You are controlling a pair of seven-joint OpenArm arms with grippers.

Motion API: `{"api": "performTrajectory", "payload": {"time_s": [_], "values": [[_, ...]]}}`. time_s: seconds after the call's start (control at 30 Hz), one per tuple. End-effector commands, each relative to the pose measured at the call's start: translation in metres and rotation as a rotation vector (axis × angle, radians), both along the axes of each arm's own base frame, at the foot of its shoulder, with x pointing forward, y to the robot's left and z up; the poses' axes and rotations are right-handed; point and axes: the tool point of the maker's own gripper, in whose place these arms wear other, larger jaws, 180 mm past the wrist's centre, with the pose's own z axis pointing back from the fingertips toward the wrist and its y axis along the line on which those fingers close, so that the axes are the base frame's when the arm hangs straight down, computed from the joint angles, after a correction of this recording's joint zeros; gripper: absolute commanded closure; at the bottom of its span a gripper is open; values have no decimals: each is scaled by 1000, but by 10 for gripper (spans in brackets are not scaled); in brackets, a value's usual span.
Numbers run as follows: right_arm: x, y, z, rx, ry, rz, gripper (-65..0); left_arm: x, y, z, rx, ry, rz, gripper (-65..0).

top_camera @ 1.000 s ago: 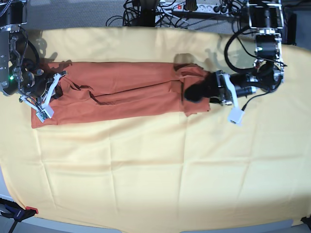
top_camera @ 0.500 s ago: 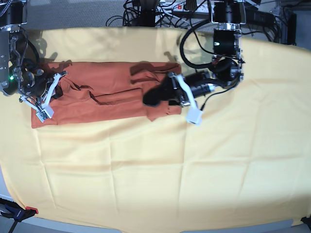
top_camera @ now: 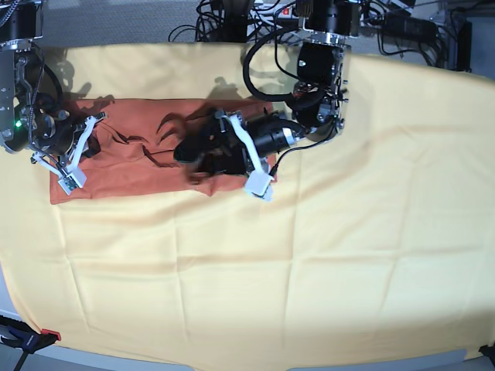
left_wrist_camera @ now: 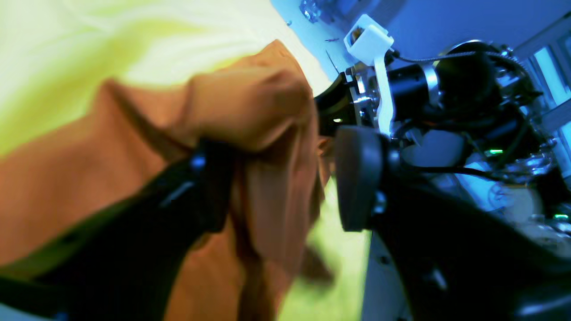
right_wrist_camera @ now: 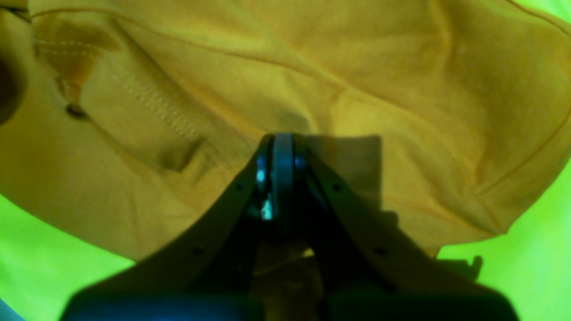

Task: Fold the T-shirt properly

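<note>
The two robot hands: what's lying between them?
Only T-shirt lies between the right gripper and left gripper, seen in the base view.

Your open room is the yellow cloth (top_camera: 309,270) across the lower and right of the base frame; nothing stands on it. The upper left is crowded: the T-shirt (top_camera: 131,154) lies there, with the left pincer (top_camera: 192,151) over its middle and the right pincer (top_camera: 87,141) at its left end. Cables (top_camera: 224,23) line the top edge beyond the table.
</note>
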Motion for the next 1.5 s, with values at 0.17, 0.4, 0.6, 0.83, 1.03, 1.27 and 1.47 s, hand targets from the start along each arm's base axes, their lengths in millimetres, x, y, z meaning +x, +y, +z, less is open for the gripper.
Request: {"api": "performTrajectory", "payload": {"time_s": [0.17,0.4,0.6,0.83,1.03,1.27,1.47], "values": [[-9,-6,-7,-37,46,5,-34,7,-3,21,-79,-10,14,-369],[4,-2,5,-21,-18,4,-35,12,7,12,-24,-13,40,0],[49,-5,64,16,-216,-14,-38,11,11,6,7,-11,34,0],[68,-67,129,7,-419,-210,-258,6,28,-9,76,4,6,0],[35,-104,117,25,-380,-341,-379,11,54,-14,130,-8,6,0],[7,-102,79,221,-296,-456,-395,24,93,-4,189,-43,-21,0],[-4,-76,49,418,-221,-492,-395,33,132,2,242,-63,-9,0]]}}
